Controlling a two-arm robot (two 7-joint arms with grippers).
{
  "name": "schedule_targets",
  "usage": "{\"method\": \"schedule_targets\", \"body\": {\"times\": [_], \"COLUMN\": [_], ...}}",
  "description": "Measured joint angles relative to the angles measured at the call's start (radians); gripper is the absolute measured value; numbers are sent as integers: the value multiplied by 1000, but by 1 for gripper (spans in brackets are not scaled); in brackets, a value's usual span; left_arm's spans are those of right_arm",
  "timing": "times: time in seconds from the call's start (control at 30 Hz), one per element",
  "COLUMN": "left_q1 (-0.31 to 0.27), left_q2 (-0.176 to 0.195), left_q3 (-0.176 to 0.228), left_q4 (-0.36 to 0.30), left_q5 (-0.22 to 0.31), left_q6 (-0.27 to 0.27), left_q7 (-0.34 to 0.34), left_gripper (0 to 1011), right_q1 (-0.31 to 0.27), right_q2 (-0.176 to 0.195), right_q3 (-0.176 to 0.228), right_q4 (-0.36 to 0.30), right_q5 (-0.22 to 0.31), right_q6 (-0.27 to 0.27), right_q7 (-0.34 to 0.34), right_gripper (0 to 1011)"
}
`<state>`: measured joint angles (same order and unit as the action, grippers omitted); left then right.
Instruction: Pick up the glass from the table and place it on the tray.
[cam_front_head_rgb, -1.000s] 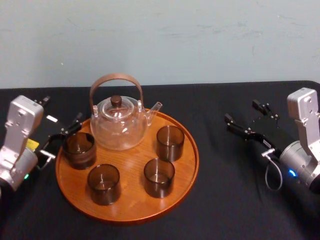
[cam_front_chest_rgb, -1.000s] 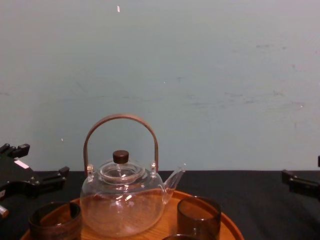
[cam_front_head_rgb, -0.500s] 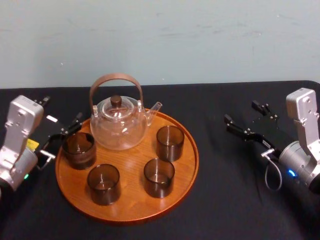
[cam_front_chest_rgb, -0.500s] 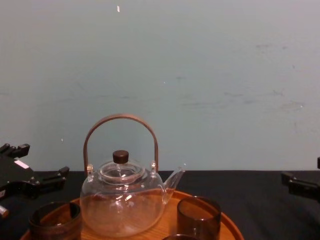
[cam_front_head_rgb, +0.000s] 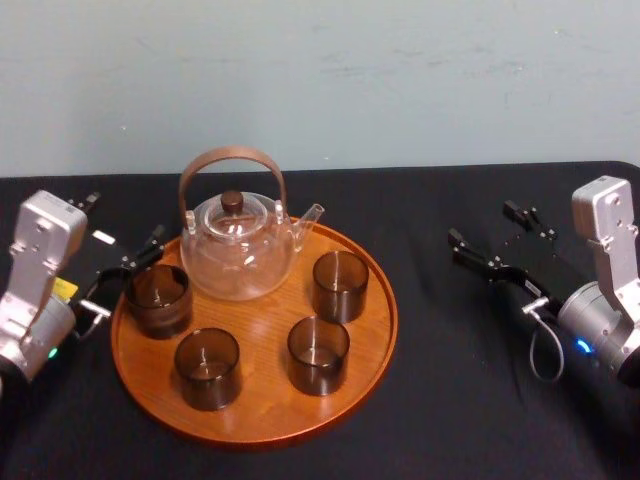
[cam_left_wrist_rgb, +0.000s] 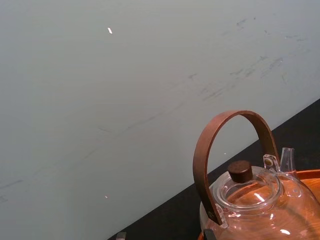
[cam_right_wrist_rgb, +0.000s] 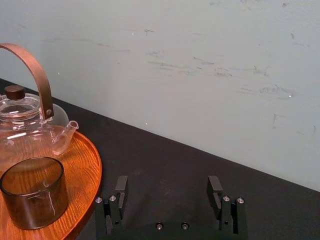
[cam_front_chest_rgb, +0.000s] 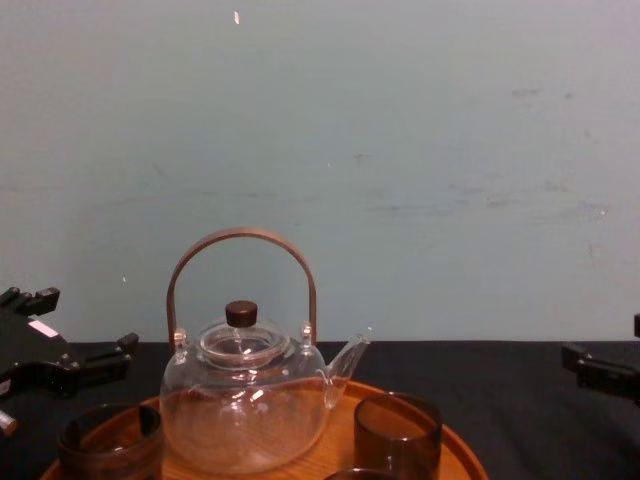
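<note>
Behind the work I see a plain wall (cam_front_head_rgb: 400, 80), painted a pale blue-green, running the whole width of my head view. Its foot meets the far edge of the table (cam_front_head_rgb: 470, 400), which is covered in plain black cloth. The paint carries faint dark scuff marks (cam_right_wrist_rgb: 262, 91), clearest from the right wrist camera, and one small white speck (cam_front_chest_rgb: 237, 17) high up in the chest view. The light on the wall looks soft and even.

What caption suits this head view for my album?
Four dark glasses and a teapot sit on the tray; left gripper and right gripper open alongside.
</note>
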<state>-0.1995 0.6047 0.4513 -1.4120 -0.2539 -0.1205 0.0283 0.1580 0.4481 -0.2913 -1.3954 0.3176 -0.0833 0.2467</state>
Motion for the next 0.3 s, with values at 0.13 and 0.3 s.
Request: {"method": "schedule_targets", "body": {"times": [0.13, 0.3], "left_q1": [0, 0], "left_q2": [0, 0], "left_q3": [0, 0], "left_q4": [0, 0], "left_q5": [0, 0], "left_q6": [0, 0], "left_q7": [0, 0], "left_gripper": [1001, 1001], "right_q1": [0, 0], "right_q2": [0, 0], "right_q3": [0, 0], "right_q4": [0, 0], "right_q5": [0, 1], "right_q6": [0, 0], "right_q7": [0, 0], "right_gripper": [1002, 1002]}}
